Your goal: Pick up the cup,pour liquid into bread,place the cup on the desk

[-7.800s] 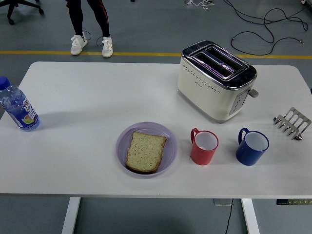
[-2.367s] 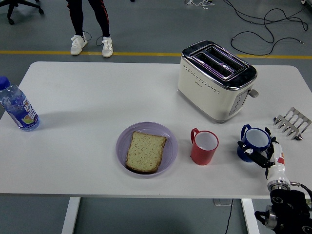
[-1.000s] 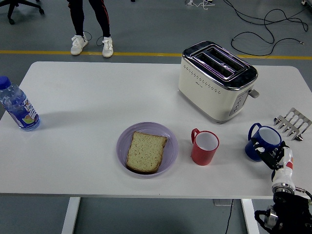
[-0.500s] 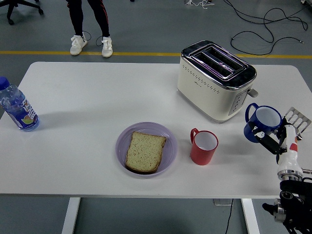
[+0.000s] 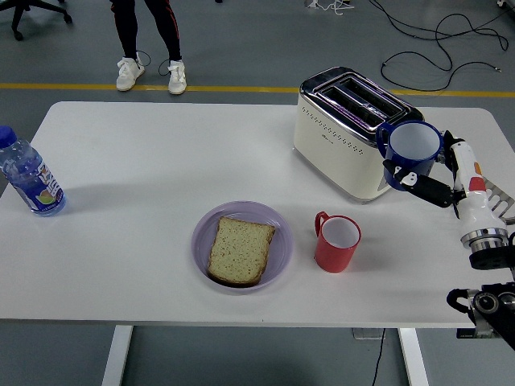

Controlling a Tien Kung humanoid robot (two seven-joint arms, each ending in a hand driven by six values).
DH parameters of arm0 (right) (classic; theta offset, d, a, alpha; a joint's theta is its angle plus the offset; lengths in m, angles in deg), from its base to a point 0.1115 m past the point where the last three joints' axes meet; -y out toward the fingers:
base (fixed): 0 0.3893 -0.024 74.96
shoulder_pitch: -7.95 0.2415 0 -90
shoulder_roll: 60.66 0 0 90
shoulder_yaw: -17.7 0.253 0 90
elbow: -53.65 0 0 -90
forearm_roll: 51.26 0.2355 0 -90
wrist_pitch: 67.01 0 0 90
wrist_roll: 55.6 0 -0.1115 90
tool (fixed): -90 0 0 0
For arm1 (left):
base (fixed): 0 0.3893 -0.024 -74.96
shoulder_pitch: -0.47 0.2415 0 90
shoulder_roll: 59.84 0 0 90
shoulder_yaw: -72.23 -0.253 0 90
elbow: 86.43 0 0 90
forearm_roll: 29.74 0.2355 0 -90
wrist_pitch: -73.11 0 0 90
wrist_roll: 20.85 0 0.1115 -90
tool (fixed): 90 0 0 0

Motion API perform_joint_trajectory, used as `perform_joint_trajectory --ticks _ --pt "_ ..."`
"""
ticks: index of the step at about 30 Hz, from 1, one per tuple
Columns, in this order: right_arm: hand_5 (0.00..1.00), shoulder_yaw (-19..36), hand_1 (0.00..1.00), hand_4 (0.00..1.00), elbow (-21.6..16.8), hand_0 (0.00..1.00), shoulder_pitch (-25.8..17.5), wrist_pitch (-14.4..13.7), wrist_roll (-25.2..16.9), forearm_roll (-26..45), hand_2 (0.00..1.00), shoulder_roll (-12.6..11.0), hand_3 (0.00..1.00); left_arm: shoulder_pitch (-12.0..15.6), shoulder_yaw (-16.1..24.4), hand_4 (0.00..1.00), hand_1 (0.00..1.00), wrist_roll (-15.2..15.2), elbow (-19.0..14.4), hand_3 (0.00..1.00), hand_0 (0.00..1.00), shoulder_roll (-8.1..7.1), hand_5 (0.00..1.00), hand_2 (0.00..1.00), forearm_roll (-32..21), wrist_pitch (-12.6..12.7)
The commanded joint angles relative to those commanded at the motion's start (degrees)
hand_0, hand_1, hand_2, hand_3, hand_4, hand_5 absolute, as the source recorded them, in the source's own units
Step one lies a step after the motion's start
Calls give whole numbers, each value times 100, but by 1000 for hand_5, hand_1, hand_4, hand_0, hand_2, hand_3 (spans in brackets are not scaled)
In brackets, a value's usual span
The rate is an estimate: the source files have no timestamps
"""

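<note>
Robot hand (image 5: 434,181) closed around blue cup (image 5: 411,153).
Cup held upright, clear of desk (image 5: 145,161); toaster (image 5: 354,133) just beside it.

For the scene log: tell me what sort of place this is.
Probably a robotics lab staged as a breakfast table: bare grey floor with a yellow line, loose cables, and a toaster on a white table.

Nothing readable here, honestly. Colourful print is seen on the label of the clear plastic water bottle with a blue cap (image 5: 29,180), but it's too blurred. A small mark on the cream-and-chrome toaster (image 5: 352,133) can't be made out either.
</note>
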Motion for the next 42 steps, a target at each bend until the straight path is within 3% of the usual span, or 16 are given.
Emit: perform_joint_trajectory --ticks 8,18,23,30,42 --pt "2 -701 283 753 -176 261 948 741 1041 -775 464 -204 528 4 -34 307 690 6 0 591 657 0 879 706 -58 -7" --pt "2 -1794 278 731 -30 253 1939 1423 1639 -1734 461 -143 527 30 -64 307 691 12 0 591 657 0 879 706 -134 -3" --pt "2 -2458 278 731 289 253 2416 1546 1717 -2084 461 -30 527 34 -95 307 691 13 0 591 657 0 879 706 -183 -7" --pt "2 -3322 272 708 595 263 3091 1687 1969 -2705 456 -57 528 6 -117 307 690 7 0 591 657 0 878 706 -242 1" --pt "2 -4423 272 684 807 269 4005 1855 2258 -3628 455 111 529 -27 -114 308 690 -16 0 591 657 0 875 706 -281 12"
